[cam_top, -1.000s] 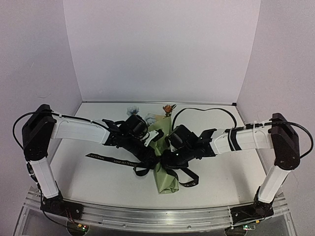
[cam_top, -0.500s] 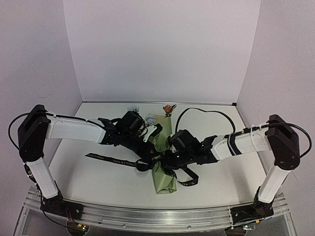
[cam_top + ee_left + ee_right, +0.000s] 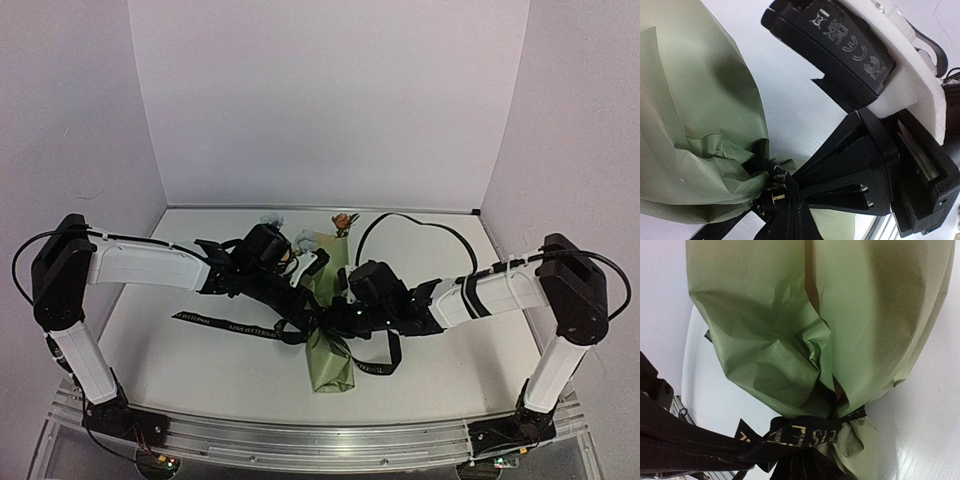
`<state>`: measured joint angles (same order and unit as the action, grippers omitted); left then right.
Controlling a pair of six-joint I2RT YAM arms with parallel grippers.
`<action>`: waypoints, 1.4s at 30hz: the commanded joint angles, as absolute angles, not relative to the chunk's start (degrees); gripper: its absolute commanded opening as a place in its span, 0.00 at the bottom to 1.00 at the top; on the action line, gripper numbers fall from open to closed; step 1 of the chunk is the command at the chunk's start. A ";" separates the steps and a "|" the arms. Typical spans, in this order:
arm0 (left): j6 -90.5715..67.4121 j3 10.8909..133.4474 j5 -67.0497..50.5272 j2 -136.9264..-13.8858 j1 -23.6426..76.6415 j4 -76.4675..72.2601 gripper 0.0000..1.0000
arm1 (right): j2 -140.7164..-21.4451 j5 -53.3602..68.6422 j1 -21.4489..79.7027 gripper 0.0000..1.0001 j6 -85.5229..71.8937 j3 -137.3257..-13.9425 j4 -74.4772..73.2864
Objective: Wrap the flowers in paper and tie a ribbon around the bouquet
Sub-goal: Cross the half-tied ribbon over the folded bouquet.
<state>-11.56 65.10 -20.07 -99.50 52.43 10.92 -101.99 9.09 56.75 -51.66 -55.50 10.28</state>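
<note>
Mostly, black on black swallows the detail. From above, the left gripper [image 3: 300, 308] and the right gripper [image 3: 338, 318] meet tip to tip over the waist of the bouquet [image 3: 333, 365], and their dark fingers merge with the ribbon [image 3: 225, 323] there. Both pairs of jaws are clenched tight; whether either pinches a strand of ribbon cannot be made out.

Just ahead of the right gripper, the paper [image 3: 790, 315] fills the wrist view, cut off at the top. It is gathered into creases where a lettered band of ribbon cinches it. In the left wrist view the other arm's housing blocks the upper right, and the knot sits in shadow.

The flowers [image 3: 345, 220] poke from the cone's wide end beyond both grippers, partly hidden behind the left wrist and too small to read closely.

One ribbon tail lies flat on the table [image 3: 180, 370] out from the left gripper's outer side. The cone's narrow end points back toward the arm bases, short of the table's near edge. White tabletop shows on each gripper's outer side, and the side walls [image 3: 80, 120] stand well apart from both.
</note>
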 commanded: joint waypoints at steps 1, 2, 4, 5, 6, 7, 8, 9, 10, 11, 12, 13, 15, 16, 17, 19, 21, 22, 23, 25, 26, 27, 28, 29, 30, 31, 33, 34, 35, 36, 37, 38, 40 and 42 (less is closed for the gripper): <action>-11.45 64.62 -21.04 -97.09 52.12 9.29 0.00 | -103.87 9.77 56.51 0.00 -53.33 -57.30 12.97; -11.49 64.62 -21.10 -97.04 52.12 9.30 0.00 | -104.14 9.55 56.49 0.00 -53.56 -57.13 13.42; -11.64 64.46 -21.04 -97.03 52.14 9.31 0.00 | -104.44 8.98 56.40 0.00 -53.70 -56.18 15.67; -11.73 64.36 -20.93 -97.01 52.12 9.25 0.00 | -104.60 8.83 56.35 0.00 -53.66 -55.90 16.46; -11.84 64.22 -20.88 -96.97 52.12 9.05 0.00 | -104.81 8.76 56.25 0.00 -53.37 -55.76 17.31; -11.99 64.10 -20.88 -96.95 52.08 8.93 0.00 | -105.11 8.59 56.13 0.00 -53.21 -55.57 18.31; -12.10 64.06 -20.93 -96.95 52.12 8.92 0.00 | -105.49 8.69 56.07 0.00 -53.23 -55.24 20.05; -12.20 64.01 -21.00 -97.00 52.13 8.88 0.00 | -105.84 8.68 56.01 0.00 -53.17 -54.89 21.74; -12.24 63.99 -21.07 -96.99 52.16 8.87 0.00 | -106.02 8.57 55.99 0.00 -53.12 -54.52 23.30; -12.35 63.92 -21.10 -96.95 52.17 8.84 0.00 | -106.26 8.47 55.99 0.00 -52.95 -54.18 24.95; -12.39 63.85 -21.17 -96.91 52.17 8.87 0.00 | -106.46 8.44 56.01 0.00 -52.80 -53.89 26.08; -12.47 63.73 -21.26 -96.89 52.12 8.88 0.00 | -106.67 8.41 56.04 0.00 -52.54 -53.66 27.13; -12.84 63.38 -21.23 -96.65 52.08 8.74 0.01 | -107.33 8.32 56.03 0.00 -52.30 -53.01 28.95; -12.97 63.25 -21.22 -96.56 52.08 8.47 0.02 | -107.69 8.44 55.98 0.00 -52.32 -52.77 29.63; -13.12 63.08 -21.21 -96.48 52.08 8.19 0.02 | -108.16 8.60 55.94 0.00 -52.35 -52.57 30.50; -13.48 62.77 -21.24 -96.39 51.95 7.88 0.05 | -109.16 8.85 55.90 0.00 -52.61 -52.06 32.69; -13.80 62.72 -21.42 -96.48 51.95 7.90 0.09 | -110.10 9.13 55.82 0.00 -52.87 -51.45 35.47; -13.97 62.59 -21.55 -96.45 51.95 7.87 0.14 | -110.43 9.30 55.73 0.00 -52.97 -51.25 36.46; -14.16 62.38 -21.76 -96.43 51.94 7.79 0.17 | -110.74 9.53 55.65 0.00 -53.00 -51.05 37.37; -14.61 62.04 -21.86 -95.90 51.95 7.53 0.22 | -110.99 9.73 55.50 0.00 -52.86 -50.73 38.33; -14.88 61.73 -21.80 -95.55 51.94 7.31 0.26 | -110.96 9.87 55.46 0.00 -52.66 -50.63 38.51; -15.21 61.43 -21.64 -94.97 51.95 7.09 0.28 | -110.88 9.92 55.40 0.00 -52.41 -50.56 38.57; -15.48 61.20 -21.53 -94.42 51.95 6.82 0.30 | -110.80 9.96 55.34 0.00 -52.23 -50.44 38.58; -15.68 61.11 -21.43 -93.94 51.95 6.69 0.31 | -110.72 10.01 55.32 0.00 -52.08 -50.29 38.63; -15.83 61.09 -21.35 -93.51 51.93 6.70 0.31 | -110.64 10.04 55.30 0.00 -51.95 -50.19 38.67; -15.95 61.12 -21.29 -93.17 51.88 6.74 0.32 | -110.55 10.03 55.25 0.00 -51.83 -50.15 38.67; -16.34 61.16 -21.22 -92.56 51.85 6.75 0.34 | -110.40 10.12 55.20 0.00 -51.54 -50.08 38.67; -16.56 61.11 -21.23 -92.14 51.85 6.76 0.36 | -110.31 10.21 55.20 0.00 -51.45 -50.01 38.67; -16.80 61.05 -21.40 -91.81 51.85 6.72 0.37 | -110.24 10.32 55.13 0.00 -51.30 -50.01 38.67; -17.04 60.98 -21.42 -91.35 51.88 6.69 0.38 | -110.20 10.44 55.14 0.00 -51.22 -50.01 38.71; -17.34 60.86 -21.31 -90.91 51.88 6.60 0.39 | -110.14 10.58 55.13 0.00 -51.11 -50.01 38.67; -17.62 60.74 -21.05 -90.34 51.86 6.46 0.40 | -110.17 10.61 55.11 0.00 -51.07 -50.01 38.67; -18.23 60.33 -19.87 -89.15 51.71 6.33 0.42 | -110.27 10.92 55.03 0.00 -51.03 -50.03 38.64; -19.16 59.96 -18.28 -88.05 51.23 6.43 0.42 | -110.37 11.21 55.05 0.00 -50.98 -50.09 38.58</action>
<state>-17.16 60.85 -20.73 -92.38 52.06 8.41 -110.56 10.51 55.40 -52.08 -50.54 36.49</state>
